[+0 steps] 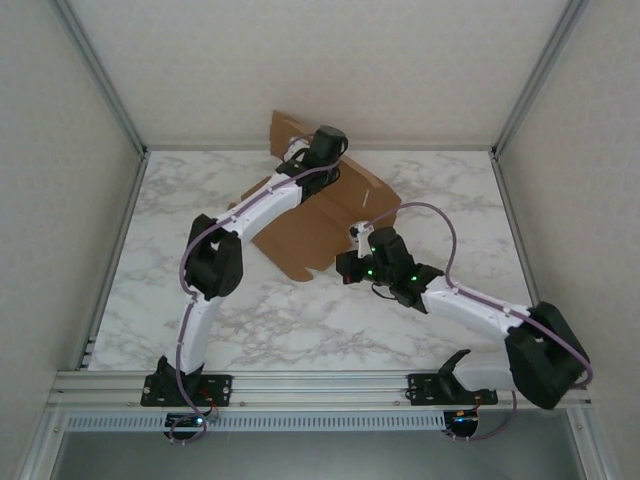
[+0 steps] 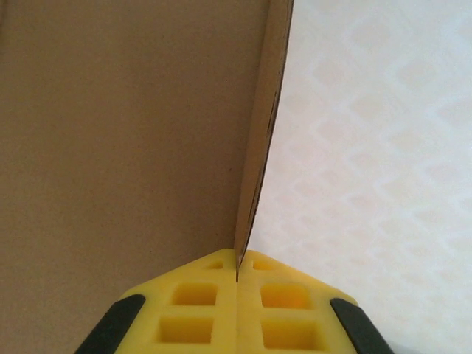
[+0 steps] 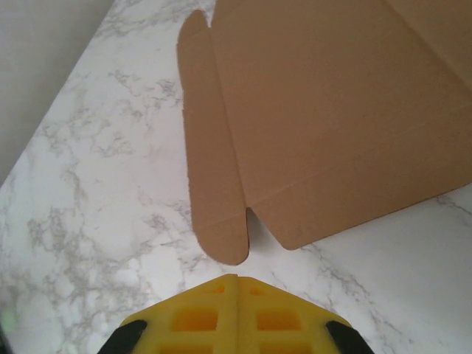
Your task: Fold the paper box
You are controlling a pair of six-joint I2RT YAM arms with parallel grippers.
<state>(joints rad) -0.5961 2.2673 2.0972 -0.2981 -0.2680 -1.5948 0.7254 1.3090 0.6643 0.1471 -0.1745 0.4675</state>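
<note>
I clamp my left claw (image 2: 237, 259) on a raised edge of the paper box (image 2: 125, 133), likely to stand that panel up; my right claw (image 3: 237, 280), closed and empty, hovers just short of a flat flap (image 3: 212, 162).

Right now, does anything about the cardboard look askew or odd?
The paper box lies diagonally on the marble table, and its far flap stands raised, pinched edge-on between the left fingers. No tears or spills show.

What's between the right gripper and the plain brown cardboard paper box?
A narrow strip of bare white marble tabletop, in the right wrist view; the shut right gripper sits short of the plain brown cardboard paper box.
</note>
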